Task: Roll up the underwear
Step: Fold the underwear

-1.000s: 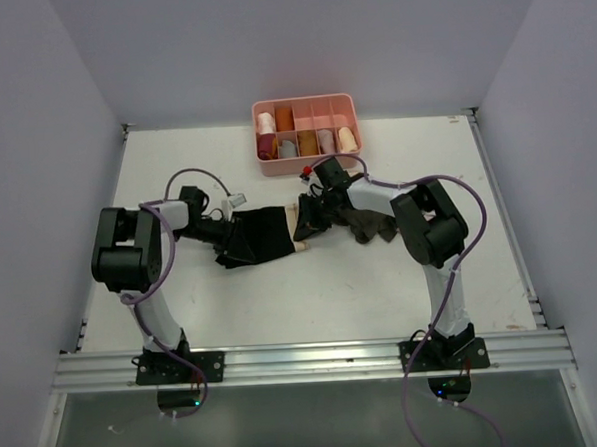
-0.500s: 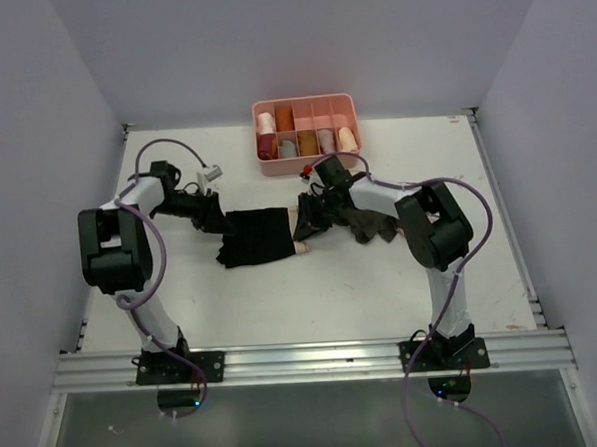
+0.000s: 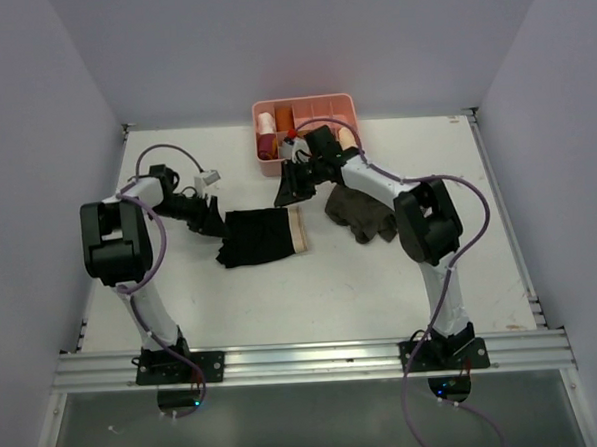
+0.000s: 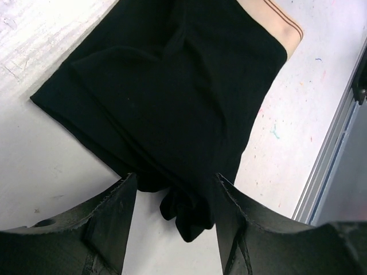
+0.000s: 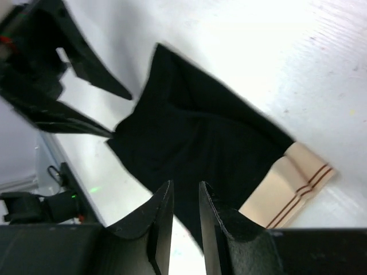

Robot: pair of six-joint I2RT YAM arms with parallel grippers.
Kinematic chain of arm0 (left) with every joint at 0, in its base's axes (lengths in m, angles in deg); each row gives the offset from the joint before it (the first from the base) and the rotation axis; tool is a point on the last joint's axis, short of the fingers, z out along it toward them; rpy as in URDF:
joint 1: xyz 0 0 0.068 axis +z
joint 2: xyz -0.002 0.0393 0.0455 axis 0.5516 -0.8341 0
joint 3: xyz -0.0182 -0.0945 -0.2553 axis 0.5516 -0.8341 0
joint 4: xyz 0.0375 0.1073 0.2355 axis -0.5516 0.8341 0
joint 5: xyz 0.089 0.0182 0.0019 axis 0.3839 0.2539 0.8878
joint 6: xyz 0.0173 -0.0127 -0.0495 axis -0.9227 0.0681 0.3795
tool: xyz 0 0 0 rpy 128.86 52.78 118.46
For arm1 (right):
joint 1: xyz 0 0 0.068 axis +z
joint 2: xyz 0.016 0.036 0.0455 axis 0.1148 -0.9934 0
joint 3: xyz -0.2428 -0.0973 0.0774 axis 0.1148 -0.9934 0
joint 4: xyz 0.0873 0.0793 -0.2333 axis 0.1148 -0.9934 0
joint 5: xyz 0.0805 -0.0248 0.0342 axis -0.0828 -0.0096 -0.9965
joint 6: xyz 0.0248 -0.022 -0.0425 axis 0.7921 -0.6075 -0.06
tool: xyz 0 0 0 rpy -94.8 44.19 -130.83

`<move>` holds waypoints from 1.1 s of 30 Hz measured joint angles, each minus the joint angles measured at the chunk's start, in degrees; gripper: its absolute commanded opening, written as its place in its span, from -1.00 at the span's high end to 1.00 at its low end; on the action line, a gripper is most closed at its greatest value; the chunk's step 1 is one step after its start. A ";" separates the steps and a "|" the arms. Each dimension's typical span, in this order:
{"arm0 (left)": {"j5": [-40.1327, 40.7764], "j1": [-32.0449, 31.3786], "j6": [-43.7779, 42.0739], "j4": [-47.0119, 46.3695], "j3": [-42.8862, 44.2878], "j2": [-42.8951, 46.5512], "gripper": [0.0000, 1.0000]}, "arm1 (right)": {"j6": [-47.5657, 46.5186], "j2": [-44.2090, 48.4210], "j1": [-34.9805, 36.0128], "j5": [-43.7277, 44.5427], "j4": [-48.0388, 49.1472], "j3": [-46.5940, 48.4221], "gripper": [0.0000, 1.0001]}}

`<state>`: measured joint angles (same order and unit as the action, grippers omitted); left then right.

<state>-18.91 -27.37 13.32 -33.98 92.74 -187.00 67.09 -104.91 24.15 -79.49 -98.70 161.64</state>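
The underwear point(image 3: 262, 236) lay flat at the centre of the bench point(image 3: 242, 297), its beige waistband point(image 3: 299, 228) toward the right of the frame. The left gripper point(image 4: 172, 197) stood released, fingers straddling the cloth's bunched black corner. The right gripper point(image 5: 180, 220) hung above the cloth, fingers nearly together, grasping nothing. An olive-brown garment point(image 3: 361, 212) lay to the right, below the pink tray point(image 3: 304, 107).

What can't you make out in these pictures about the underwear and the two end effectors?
- Top view: the left end effector sits dark against the underwear; any contact with the cloth is too small to tell.
- Left wrist view: the underwear's far end is cut off by the top edge.
- Right wrist view: the right end effector is nearly shut, apparently empty, and its body hides the cloth's near edge.
- Top view: the organizer tray's contents are partly hidden by the right arm.
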 measured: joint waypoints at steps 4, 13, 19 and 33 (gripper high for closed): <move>-0.02 -0.44 0.81 -0.96 -0.46 -1.07 -0.01 | -1.44 -6.14 0.00 1.31 -0.17 1.68 0.46; 0.39 -3.34 1.36 -1.22 -1.99 -1.16 0.62 | -2.21 -10.51 0.00 3.17 -0.13 1.40 0.53; 2.01 -2.82 1.03 -0.52 -5.44 -1.11 1.00 | -2.25 -10.23 0.00 3.50 0.63 0.61 0.56; 5.49 -0.81 1.51 0.15 -4.59 4.24 -0.03 | -2.36 -6.10 0.11 4.70 3.21 -5.88 0.49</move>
<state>-13.42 -28.18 14.83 -33.83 88.15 -182.76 64.73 -111.01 24.26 -74.79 -95.49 155.76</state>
